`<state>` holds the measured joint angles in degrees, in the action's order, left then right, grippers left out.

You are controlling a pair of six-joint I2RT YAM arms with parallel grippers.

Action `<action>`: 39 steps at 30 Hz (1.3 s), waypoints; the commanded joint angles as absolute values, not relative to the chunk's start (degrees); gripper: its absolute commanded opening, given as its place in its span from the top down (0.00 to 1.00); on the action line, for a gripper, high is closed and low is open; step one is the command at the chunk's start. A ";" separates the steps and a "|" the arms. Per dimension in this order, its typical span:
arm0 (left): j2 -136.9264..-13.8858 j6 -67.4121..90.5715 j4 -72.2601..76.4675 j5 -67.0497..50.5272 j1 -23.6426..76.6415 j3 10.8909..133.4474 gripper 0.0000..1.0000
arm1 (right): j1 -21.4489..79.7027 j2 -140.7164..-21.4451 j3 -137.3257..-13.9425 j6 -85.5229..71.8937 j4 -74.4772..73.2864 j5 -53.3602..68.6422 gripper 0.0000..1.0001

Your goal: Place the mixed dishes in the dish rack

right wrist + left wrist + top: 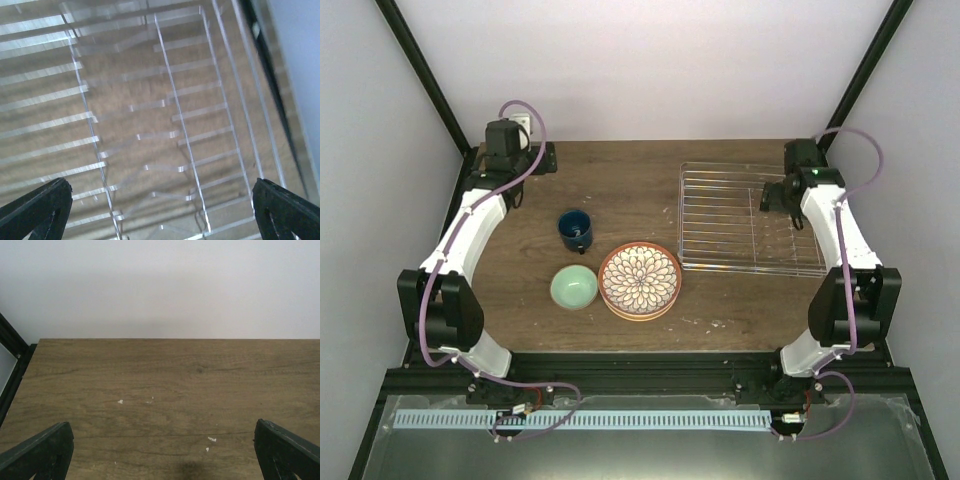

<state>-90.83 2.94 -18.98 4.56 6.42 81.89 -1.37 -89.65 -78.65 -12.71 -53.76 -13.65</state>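
Observation:
On the wooden table (620, 190) stand a dark blue mug (575, 231), a pale mint-green bowl (574, 287) and a terracotta-rimmed plate (639, 280) with a white petal pattern, which lies on top of a stack. To their right lies the silver wire dish rack (750, 218), with nothing in it. My left gripper (536, 159) is at the far left corner, open over bare wood (165, 390), its fingers (42, 455) wide apart. Open as well, my right gripper (775, 194) hovers over the rack's wires (170, 100) near its right end.
Black frame posts rise at both back corners, and white walls close off the back and sides. The rack's right edge runs close to the table's edge (280, 125). Small white specks (120, 401) dot the wood.

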 commanded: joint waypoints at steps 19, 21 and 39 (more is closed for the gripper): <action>-93.40 5.93 -44.03 -8.29 6.33 80.90 0.00 | 10.95 -107.11 -104.77 -3.72 -43.79 9.30 0.00; -95.18 6.61 -44.58 -10.04 6.62 80.74 0.00 | 11.55 -107.86 -105.36 -4.30 -43.98 8.97 0.00; -107.86 6.13 -48.42 -6.85 9.12 84.77 0.05 | 12.16 -109.85 -104.94 -3.63 -46.45 5.45 0.00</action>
<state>-105.71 5.89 -46.54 -7.68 8.93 83.35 12.14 -108.97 -103.26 -3.51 -45.84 5.69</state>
